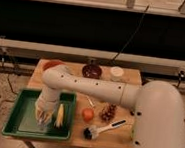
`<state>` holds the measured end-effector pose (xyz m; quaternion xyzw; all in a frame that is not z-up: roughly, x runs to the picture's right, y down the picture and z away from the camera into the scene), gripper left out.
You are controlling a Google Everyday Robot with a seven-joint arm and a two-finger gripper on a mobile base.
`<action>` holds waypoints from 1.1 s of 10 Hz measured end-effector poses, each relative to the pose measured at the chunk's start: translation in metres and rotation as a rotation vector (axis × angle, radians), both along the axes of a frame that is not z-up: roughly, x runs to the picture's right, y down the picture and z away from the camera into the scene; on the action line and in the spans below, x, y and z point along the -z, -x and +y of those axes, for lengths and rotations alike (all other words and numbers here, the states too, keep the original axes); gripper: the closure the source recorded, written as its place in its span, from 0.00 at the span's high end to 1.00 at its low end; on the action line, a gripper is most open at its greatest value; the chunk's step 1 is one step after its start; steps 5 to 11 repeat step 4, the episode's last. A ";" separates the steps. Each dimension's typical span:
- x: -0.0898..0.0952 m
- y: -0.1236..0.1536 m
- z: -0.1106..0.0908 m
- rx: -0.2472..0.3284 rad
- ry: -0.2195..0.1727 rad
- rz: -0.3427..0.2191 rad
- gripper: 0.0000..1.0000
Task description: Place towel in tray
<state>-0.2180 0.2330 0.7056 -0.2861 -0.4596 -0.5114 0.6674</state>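
**Tray at the table's front-left, gripper down inside it**

I see the tray (19,125) at the table's (131,75) front-left corner. The gripper (43,116) hangs inside it, the ear of corn just right of it. Right of the tray lie an orange (87,114), grapes (108,112) and a brush (100,129); two bowls (92,70) sit behind.

Gripper (43,117) pale grey-white, down inside green tray (17,123) at its middle, same white as arm (92,88) with small dark dots along it. Ear of corn yellow, in tray just right of gripper. Table (128,75) light tan wood. Orange fruit (87,114) solid orange. Bowl (92,71) dark maroon-brown. Red-orange dish (51,64) at back left. White round lid (117,72). Brush (101,129) white handle, black head. Pinecone-like cluster (108,112) dark reddish brown. Floor speckled grey.
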 end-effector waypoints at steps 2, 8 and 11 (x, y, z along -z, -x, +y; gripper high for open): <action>0.000 0.001 0.000 0.001 0.000 -0.001 0.80; 0.001 0.001 0.000 0.002 0.000 -0.002 0.80; 0.001 0.001 0.000 0.002 0.000 -0.002 0.80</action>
